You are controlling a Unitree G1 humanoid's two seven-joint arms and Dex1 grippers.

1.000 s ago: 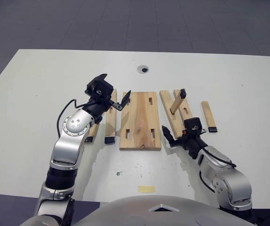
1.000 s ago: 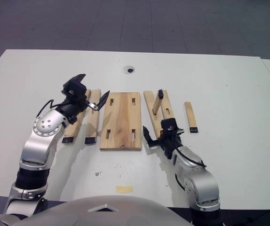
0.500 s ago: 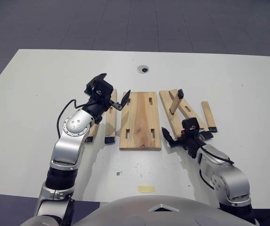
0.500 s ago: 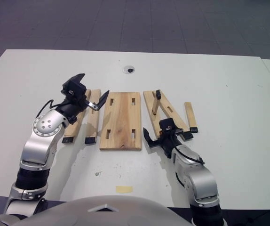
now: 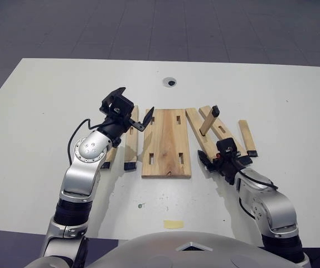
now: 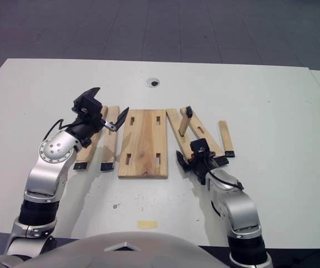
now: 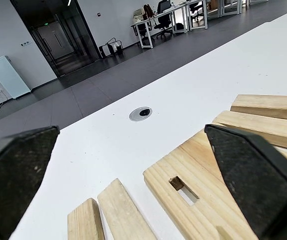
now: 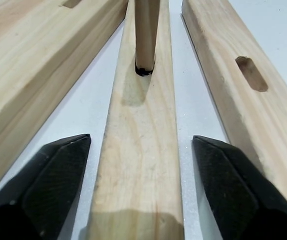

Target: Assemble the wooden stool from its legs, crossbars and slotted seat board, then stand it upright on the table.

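since a second ago the right claw point(image 8: 141, 142) has closed partway and now straddles the near end of the inner leg point(image 5: 197, 127); that leg's far end has slid a little toward the seat board point(image 5: 166, 142), and the outer leg point(image 5: 225, 134) has splayed, its black-capped end now close to the short loose piece point(image 5: 247, 135); the left arm has not shifted; the right claw's fingers point(image 8: 48, 175) stand apart, one on each side of the inner leg, with bare table showing between each and the wood; a crossbar point(image 5: 209, 121) stands tilted in that leg's slot; the left claw point(image 5: 138, 99) hovers wide open above the far ends of two legs point(image 5: 131, 142) lying just left of the seat board; the board lies flat mid-table, slots up
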